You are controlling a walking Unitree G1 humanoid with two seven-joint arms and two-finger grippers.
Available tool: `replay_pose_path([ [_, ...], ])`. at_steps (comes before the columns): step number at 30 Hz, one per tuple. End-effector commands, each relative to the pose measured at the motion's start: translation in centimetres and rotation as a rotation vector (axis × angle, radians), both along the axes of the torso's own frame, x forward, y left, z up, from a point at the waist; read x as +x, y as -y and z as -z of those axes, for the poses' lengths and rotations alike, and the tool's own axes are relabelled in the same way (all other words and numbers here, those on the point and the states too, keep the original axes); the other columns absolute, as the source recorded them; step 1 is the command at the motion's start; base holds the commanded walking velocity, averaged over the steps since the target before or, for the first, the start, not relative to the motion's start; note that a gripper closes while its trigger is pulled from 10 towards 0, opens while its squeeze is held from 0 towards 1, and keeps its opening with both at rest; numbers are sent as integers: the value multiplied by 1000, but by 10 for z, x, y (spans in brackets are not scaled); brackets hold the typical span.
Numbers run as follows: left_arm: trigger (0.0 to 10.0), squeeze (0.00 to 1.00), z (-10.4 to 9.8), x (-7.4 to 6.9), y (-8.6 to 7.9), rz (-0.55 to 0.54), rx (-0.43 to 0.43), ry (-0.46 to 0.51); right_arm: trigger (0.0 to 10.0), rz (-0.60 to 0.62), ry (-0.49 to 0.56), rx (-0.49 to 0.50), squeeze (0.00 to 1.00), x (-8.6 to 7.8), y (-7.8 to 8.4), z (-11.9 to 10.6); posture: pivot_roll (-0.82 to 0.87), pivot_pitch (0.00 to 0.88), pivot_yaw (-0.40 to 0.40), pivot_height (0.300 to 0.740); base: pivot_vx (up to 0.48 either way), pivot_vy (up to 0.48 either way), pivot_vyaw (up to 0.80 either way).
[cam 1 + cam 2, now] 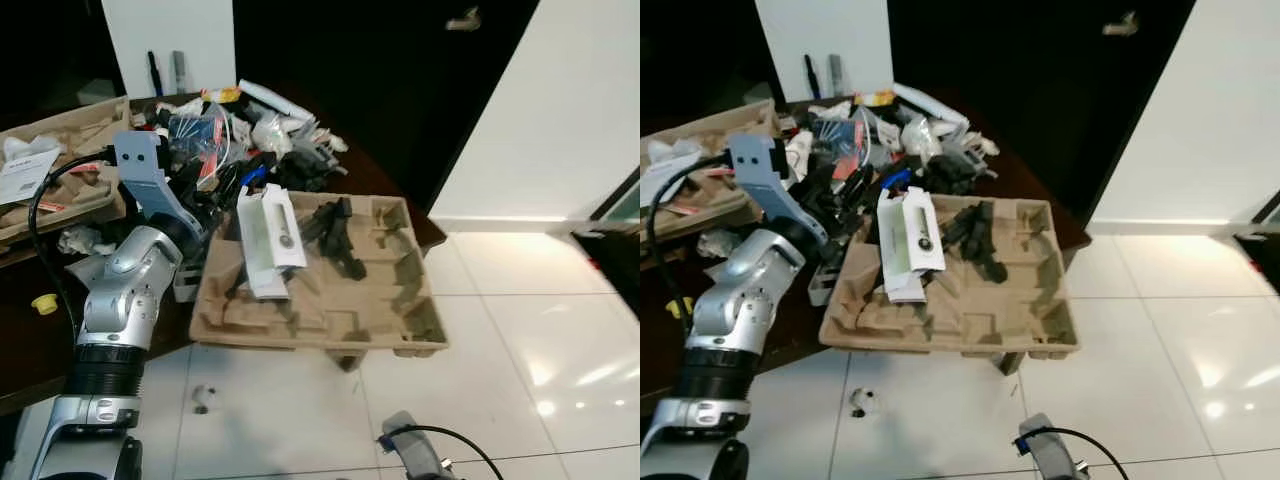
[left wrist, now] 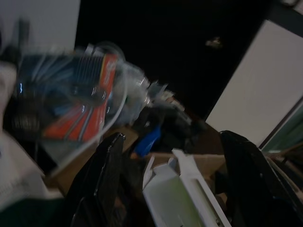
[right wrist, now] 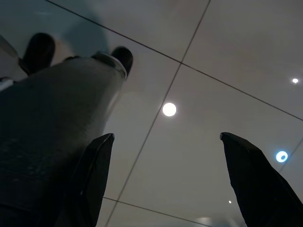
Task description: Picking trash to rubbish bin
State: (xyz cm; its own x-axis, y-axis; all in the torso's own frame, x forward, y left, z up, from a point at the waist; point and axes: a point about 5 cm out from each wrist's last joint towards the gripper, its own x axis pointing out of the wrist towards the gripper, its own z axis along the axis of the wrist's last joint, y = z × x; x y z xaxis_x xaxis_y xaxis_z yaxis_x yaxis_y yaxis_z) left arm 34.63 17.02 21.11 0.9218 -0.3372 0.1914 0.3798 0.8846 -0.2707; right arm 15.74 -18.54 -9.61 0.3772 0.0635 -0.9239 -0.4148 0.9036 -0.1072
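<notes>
Here, in the left eye view, the left arm is raised over the dark surface, and its pincer sits at the left edge of the pulp tray. This tray hangs partly over the front edge of the surface. In it lie a white carton, with its long axis running from the front of the tray towards the back, and a black part near the middle. The carton is just to the right of the left pincer, so the left arm is clearly the nearer one. Behind the tray, a heap of trash covers the back of the surface, and a second tray stands at the far left edge.

In the right eye view the scene is the same; a small scrap lies on the floor under the front edge. I see no bin.

In the left wrist view, the two fingers are spread apart, and the top end of the carton stands between them, not yet pinched. A clear packet with red print lies beyond.

In the right wrist view, the right pincer is moving over the tiles, its fingers wide apart and holding nothing.

I judge that the next move is to close on the carton.
</notes>
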Motion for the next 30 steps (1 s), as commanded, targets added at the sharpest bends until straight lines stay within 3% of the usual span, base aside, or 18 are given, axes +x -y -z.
replay_pose_path([
  [1, 10000, 0, 3, -2, 11, 30, -17, -44, 10000, 20, -117, -34, 0, -36, 4, 13, 150, 171, -37, 740, 0, 0, 0],
  [7, 10000, 0, 2, -18, 29, 171, 8, -72, 10000, 300, 32, -388, 0, -25, 74, -6, 148, 184, -26, 740, 0, 0, 0],
  [8, 10000, 0, 2, -18, 29, 171, 8, -72, 10000, 300, 32, -388, 0, -25, 74, -6, 148, 184, -26, 740, 0, 0, 0],
  [11, 10000, 0, 1, -26, 30, 206, 51, -68, 10000, 499, 132, -517, 0, -12, 119, -29, 150, 184, -27, 740, 0, 0, 0],
  [12, 10000, 0, 1, -26, 30, 206, 51, -68, 10000, 499, 132, -517, 0, -12, 119, -29, 150, 184, -27, 740, 0, 0, 0],
  [15, 10000, 0, 4, -32, 31, 217, 72, -84, 10000, 676, 283, -593, 0, 11, 159, -62, 151, 183, -29, 740, 0, 0, 0],
  [16, 10000, 0, 4, -32, 31, 217, 72, -84, 10000, 676, 283, -593, 0, 11, 159, -62, 151, 183, -29, 740, 0, 0, 0],
  [17, 10000, 0, 4, -34, 31, 224, 79, -89, 10000, 758, 364, -578, 0, 23, 170, -76, 154, 182, -34, 740, 0, 0, 0],
  [20, 10000, 0, 4, -34, 31, 224, 79, -89, 10000, 758, 364, -578, 0, 23, 170, -76, 154, 182, -34, 740, 0, 0, 0],
  [21, 10000, 0, 3, -37, 30, 225, 86, -89, 10000, 826, 512, -470, 0, 50, 177, -98, 156, 182, -36, 740, 0, 0, 0],
  [22, 10000, 0, 2, -41, 24, 211, 93, -90, 10000, 845, 760, -178, 0, 100, 175, -139, 165, 181, -43, 740, 0, 0, 0],
  [23, 10000, 0, 2, -41, 24, 211, 93, -90, 10000, 845, 760, -178, 0, 100, 175, -139, 165, 181, -43, 740, 0, 0, 0],
  [24, 10000, 0, 0, -43, 20, 197, 95, -92, 10000, 777, 966, 57, 0, 136, 169, -181, 167, 180, -45, 740, 0, 0, 0],
  [25, 10000, 0, 0, -45, 16, 189, 98, -95, 10000, 619, 1117, 254, 0, 163, 157, -219, 168, 180, -48, 740, 0, 0, 0],
  [26, 10000, 0, 0, -45, 16, 189, 98, -95, 10000, 619, 1117, 254, 0, 163, 157, -219, 168, 180, -48, 740, 0, 0, 0],
  [27, 10000, 0, 0, -47, 14, 183, 104, -102, 10000, 345, 1225, 451, 0, 184, 134, -259, 169, 183, -54, 740, 0, 0, 0],
  [28, 10000, 0, 0, -47, 14, 183, 104, -102, 10000, 345, 1225, 451, 0, 184, 134, -259, 169, 183, -54, 740, 0, 0, 0],
  [30, 10000, 0, 4, -48, 15, 185, 124, -114, 10000, 55, 1259, 597, 0, 194, 107, -288, 169, 183, -54, 740, 0, 0, 0],
])
